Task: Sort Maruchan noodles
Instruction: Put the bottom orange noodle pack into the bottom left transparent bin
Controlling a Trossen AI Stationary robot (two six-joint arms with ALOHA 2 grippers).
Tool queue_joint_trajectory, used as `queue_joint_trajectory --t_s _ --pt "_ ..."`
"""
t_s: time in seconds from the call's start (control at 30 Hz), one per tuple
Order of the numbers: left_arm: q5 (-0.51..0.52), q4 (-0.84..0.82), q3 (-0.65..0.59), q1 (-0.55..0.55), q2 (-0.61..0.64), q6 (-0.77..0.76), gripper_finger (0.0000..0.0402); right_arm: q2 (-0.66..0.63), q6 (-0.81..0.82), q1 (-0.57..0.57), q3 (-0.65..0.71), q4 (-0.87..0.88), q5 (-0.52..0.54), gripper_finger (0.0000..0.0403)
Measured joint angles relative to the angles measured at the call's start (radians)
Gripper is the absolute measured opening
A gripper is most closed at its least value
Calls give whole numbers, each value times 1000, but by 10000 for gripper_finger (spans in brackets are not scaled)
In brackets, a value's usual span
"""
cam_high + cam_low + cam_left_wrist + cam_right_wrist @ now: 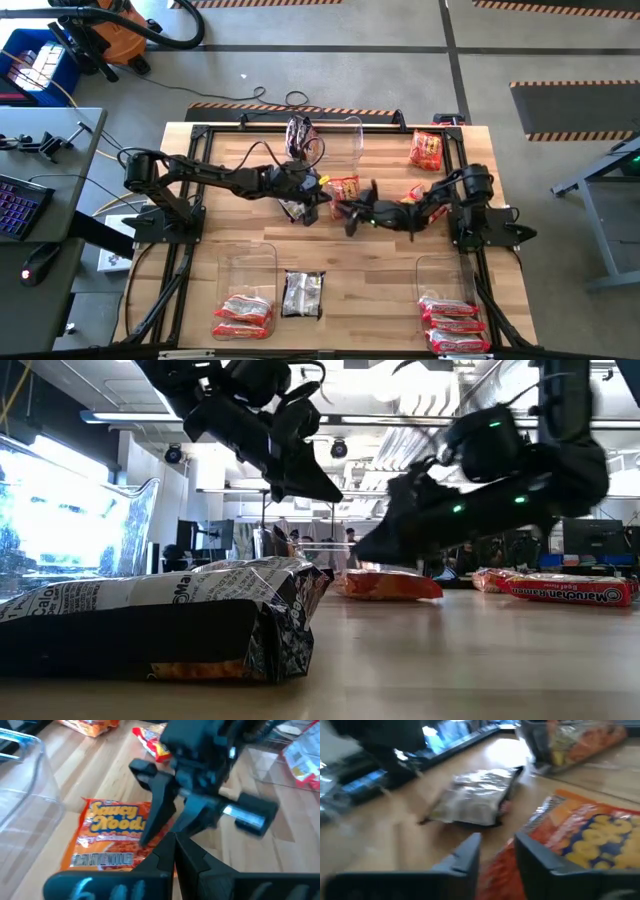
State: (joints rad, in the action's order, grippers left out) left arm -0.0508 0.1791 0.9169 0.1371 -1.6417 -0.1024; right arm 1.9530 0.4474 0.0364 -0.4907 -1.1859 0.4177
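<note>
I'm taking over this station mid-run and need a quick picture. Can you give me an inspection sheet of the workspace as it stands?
Surface: wooden table, framed by dark rails.
Job's things: orange packet mid-table under the arms; dark packet near front; red packets front left and front right; another orange packet at back right.
Clutter: clear bins on the table.
Grippers: left gripper shut, above the orange packet; right gripper with fingers apart, at that packet's edge.
Cables: black cable loops at the back edge.
Surroundings: keyboard and mouse on a side desk; orange vacuum on the floor.
</note>
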Motion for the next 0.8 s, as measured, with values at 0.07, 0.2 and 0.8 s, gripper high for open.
queue_joint_trajectory --t_s 0.07,0.2,0.8 --pt "17 -12 0 0 0 -2 0 0 -24 -18 -42 116 -11 38" --pt "23 -81 0 1 0 -17 1 -5 -73 -31 -138 324 -79 10" --pt "-35 -181 2 -1 -83 -172 93 -3 -388 39 -196 452 -561 5"
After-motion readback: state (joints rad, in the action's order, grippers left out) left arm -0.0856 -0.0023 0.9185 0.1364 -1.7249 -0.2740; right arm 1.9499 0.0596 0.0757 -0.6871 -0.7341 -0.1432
